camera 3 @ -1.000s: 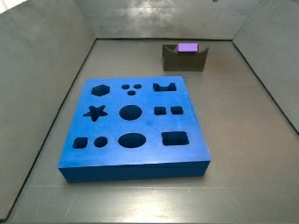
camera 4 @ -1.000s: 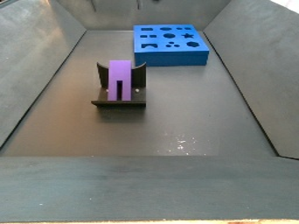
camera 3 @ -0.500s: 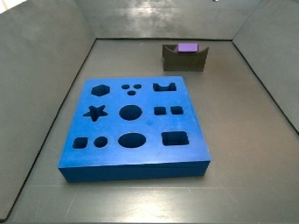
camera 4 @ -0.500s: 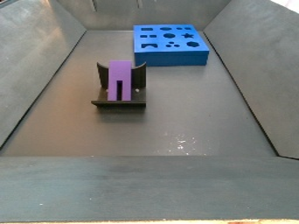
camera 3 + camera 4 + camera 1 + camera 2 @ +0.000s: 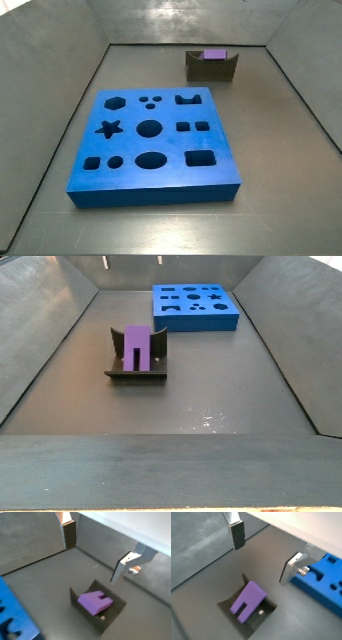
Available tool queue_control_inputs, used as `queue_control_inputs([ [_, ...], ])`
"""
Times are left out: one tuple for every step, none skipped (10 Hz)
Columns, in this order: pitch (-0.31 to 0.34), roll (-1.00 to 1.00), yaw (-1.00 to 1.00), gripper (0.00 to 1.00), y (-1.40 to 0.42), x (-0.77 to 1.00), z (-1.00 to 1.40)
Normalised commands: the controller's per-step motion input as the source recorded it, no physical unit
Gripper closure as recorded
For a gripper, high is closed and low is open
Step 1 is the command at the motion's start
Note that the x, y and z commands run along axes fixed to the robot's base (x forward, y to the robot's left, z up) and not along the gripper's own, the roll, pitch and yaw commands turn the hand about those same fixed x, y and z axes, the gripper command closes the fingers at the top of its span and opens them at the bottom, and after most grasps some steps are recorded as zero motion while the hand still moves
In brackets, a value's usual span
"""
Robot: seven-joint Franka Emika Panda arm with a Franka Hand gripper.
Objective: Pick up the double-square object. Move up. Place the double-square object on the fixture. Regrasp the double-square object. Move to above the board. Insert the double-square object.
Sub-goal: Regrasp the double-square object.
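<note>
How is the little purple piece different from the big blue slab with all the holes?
The double-square object is light purple and small; the board is bright blue and far larger. The object stands propped in the fixture, while the board lies flat on the floor. The board has many shaped holes; the object has one notch. Both look like solid plastic. The gripper hangs open above the object, holding nothing.

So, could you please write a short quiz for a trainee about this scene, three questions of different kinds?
1. True or false: the small light-purple plastic block sits in the dark U-shaped fixture.
2. The gripper, seen in both wrist views, is: A) shut on the block, B) open above the block, C) inside a board hole.
3. Fill in: the large bright-blue board with cut-out holes lies ___ from the fixture.

Key: 1 true; 2 B; 3 apart.
</note>
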Motion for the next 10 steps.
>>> queue_control_inputs([
  [0.037,1.0,0.03,0.0,-0.02,0.01,0.01],
  [0.043,1.0,0.03,0.0,-0.02,0.02,0.0],
  [0.055,1.0,0.03,0.0,-0.03,0.04,-0.01],
  [0.066,1.0,0.04,0.0,-0.03,0.06,-0.01],
  [0.076,1.0,0.04,0.0,-0.03,0.06,-0.01],
  [0.104,1.0,0.06,0.0,-0.04,0.09,-0.01],
  [0.118,1.0,0.06,0.0,-0.04,0.09,-0.01],
  [0.152,1.0,0.08,0.0,-0.04,0.11,-0.02],
  [0.176,1.0,0.11,0.0,-0.04,0.11,-0.02],
  [0.21,1.0,0.16,0.0,-0.05,0.11,-0.02],
])
